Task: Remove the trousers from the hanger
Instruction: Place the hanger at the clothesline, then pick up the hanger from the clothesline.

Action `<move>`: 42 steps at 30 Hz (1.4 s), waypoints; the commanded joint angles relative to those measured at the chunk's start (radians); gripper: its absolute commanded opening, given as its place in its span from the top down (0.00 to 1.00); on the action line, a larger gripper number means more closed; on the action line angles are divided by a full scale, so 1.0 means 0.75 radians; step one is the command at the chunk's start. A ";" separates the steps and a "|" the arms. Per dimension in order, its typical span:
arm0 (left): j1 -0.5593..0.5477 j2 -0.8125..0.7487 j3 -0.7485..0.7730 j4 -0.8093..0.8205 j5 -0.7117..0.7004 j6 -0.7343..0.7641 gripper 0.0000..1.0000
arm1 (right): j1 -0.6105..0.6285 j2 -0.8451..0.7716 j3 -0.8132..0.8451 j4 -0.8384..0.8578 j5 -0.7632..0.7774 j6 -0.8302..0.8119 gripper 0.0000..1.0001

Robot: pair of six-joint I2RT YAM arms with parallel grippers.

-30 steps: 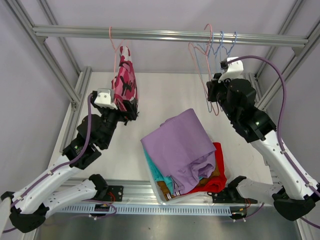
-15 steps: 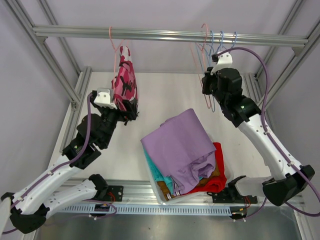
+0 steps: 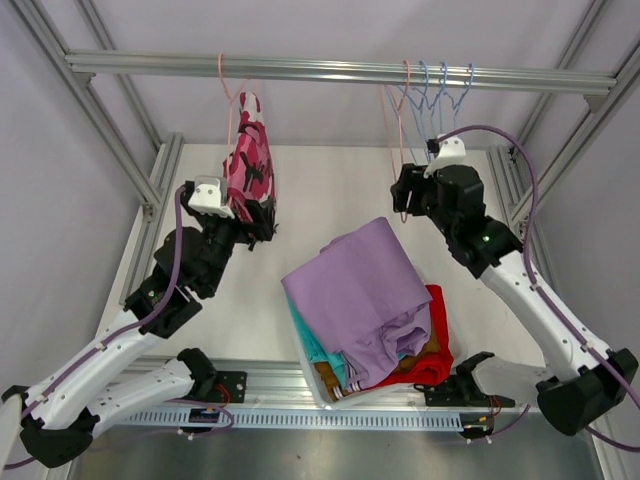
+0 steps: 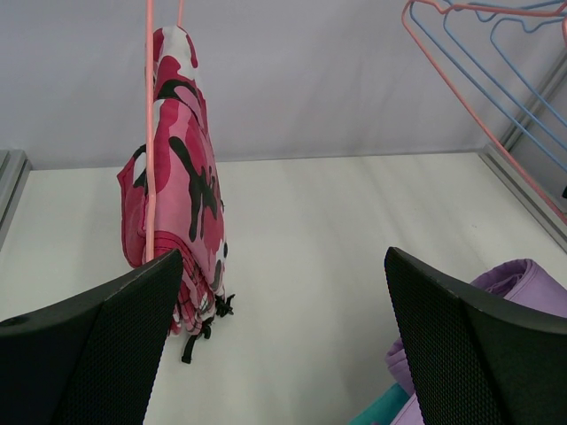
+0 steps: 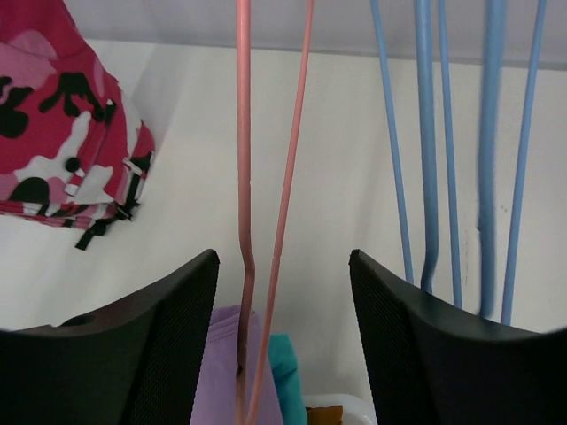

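The pink camouflage trousers [image 3: 248,165] hang folded over a pink hanger [image 3: 228,95] on the rail's left part. My left gripper [image 3: 262,228] sits at their lower end, open. In the left wrist view the trousers [image 4: 182,204] are just beyond the left finger [image 4: 97,354], outside the gap of the left gripper [image 4: 283,336]. My right gripper [image 3: 402,195] is open, with an empty pink hanger [image 5: 244,177] hanging loose between the jaws of the right gripper [image 5: 283,336]. Lilac trousers [image 3: 360,290] top a pile with red [image 3: 437,340], teal [image 3: 305,335] and mustard-brown [image 3: 425,352] ones.
The pile fills a white bin [image 3: 312,382] at the table's near middle. Several empty blue hangers [image 3: 440,90] hang on the metal rail [image 3: 320,70] at the right, seen close as blue hangers [image 5: 425,133] in the right wrist view. Frame posts stand at both sides.
My right gripper has opened and let go of the empty pink hanger, and it has shifted left and a little down. The hangers hang straighter now. The left arm has not moved.
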 commanded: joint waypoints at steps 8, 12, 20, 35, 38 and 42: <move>0.018 -0.014 0.042 0.003 0.018 -0.030 0.00 | 0.000 -0.240 -0.025 -0.022 -0.037 0.002 0.30; 0.020 -0.026 0.042 0.003 -0.003 -0.030 0.00 | 0.017 -0.302 -0.003 -0.075 -0.035 -0.009 0.30; 0.039 -0.092 0.044 0.001 -0.172 -0.077 0.00 | 0.165 -0.292 0.158 -0.067 -0.084 -0.017 0.30; 0.176 -0.348 -0.065 0.169 -0.406 -0.059 0.01 | 0.299 0.350 0.651 0.129 -0.484 0.042 0.25; 0.194 -0.378 -0.083 0.201 -0.430 -0.040 0.01 | 0.305 0.516 0.790 0.152 -0.625 0.093 0.24; 0.198 -0.393 -0.091 0.220 -0.416 -0.030 0.01 | 0.317 0.682 0.921 0.201 -0.736 0.149 0.23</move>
